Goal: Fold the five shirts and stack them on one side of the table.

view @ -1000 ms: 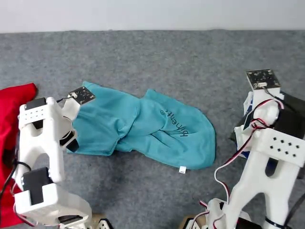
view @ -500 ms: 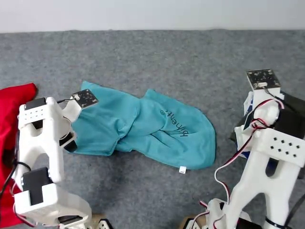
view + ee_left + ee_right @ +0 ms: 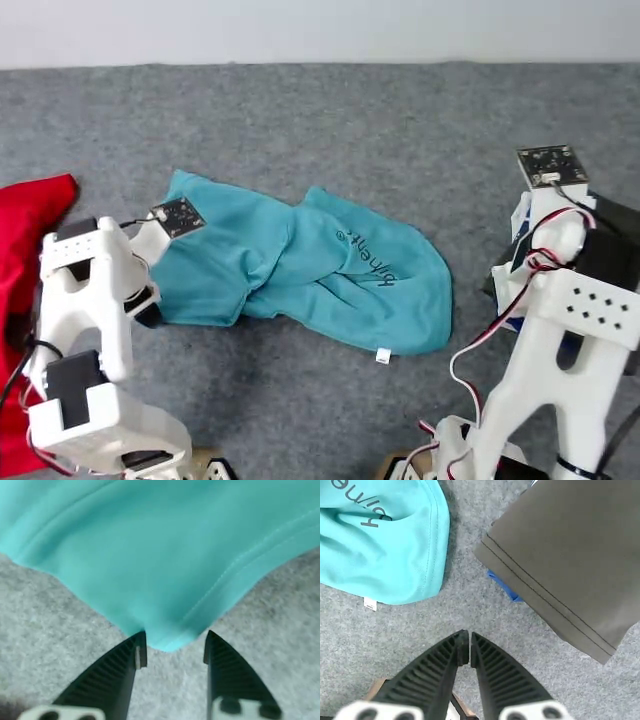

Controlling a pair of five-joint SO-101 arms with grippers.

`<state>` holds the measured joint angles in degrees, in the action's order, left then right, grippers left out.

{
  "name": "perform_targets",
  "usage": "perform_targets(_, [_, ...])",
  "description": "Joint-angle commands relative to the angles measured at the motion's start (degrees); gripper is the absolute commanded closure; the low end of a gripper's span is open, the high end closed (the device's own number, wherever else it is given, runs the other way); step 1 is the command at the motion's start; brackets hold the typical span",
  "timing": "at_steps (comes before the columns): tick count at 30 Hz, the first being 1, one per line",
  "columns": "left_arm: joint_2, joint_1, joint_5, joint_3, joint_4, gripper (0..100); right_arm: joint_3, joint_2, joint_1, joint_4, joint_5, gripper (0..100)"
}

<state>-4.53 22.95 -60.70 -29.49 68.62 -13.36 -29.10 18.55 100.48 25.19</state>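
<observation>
A teal shirt point(image 3: 300, 265) lies crumpled across the middle of the grey table. The left arm point(image 3: 90, 275) stands at the shirt's left edge. In the left wrist view my left gripper point(image 3: 172, 652) is open just above the table. A rounded hem corner of the teal shirt point(image 3: 165, 555) reaches in between the fingertips. My right gripper point(image 3: 469, 650) is shut and holds nothing. It hangs over bare carpet between the teal shirt's hem point(image 3: 380, 545) and a dark grey-brown shirt point(image 3: 570, 555). A red shirt point(image 3: 25, 215) lies at the table's left edge.
A blue cloth edge point(image 3: 502, 587) sticks out from under the dark shirt. A white label point(image 3: 383, 356) hangs off the teal shirt's near hem. The right arm point(image 3: 560, 300) stands over the dark shirt at the right edge. Open carpet lies behind the teal shirt.
The left arm has come down a little and opened its gripper a little wider, at the shirt's left side. The right arm has kept still.
</observation>
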Motion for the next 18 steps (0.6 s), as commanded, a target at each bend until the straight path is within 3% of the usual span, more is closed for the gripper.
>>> perform_targets(1, [0.26,-0.35,-0.44,-0.22,-1.14,80,0.26,-1.98,0.75,2.33,0.00,99.0])
perform_targets(9, [-4.48,-0.53,1.67,-3.65,-9.41,81,0.35,-2.07,0.75,2.33,0.00,99.0])
perform_targets(18, [-7.12,-0.97,1.93,1.89,-3.78,99,0.35,-2.07,0.57,2.33,0.00,99.0])
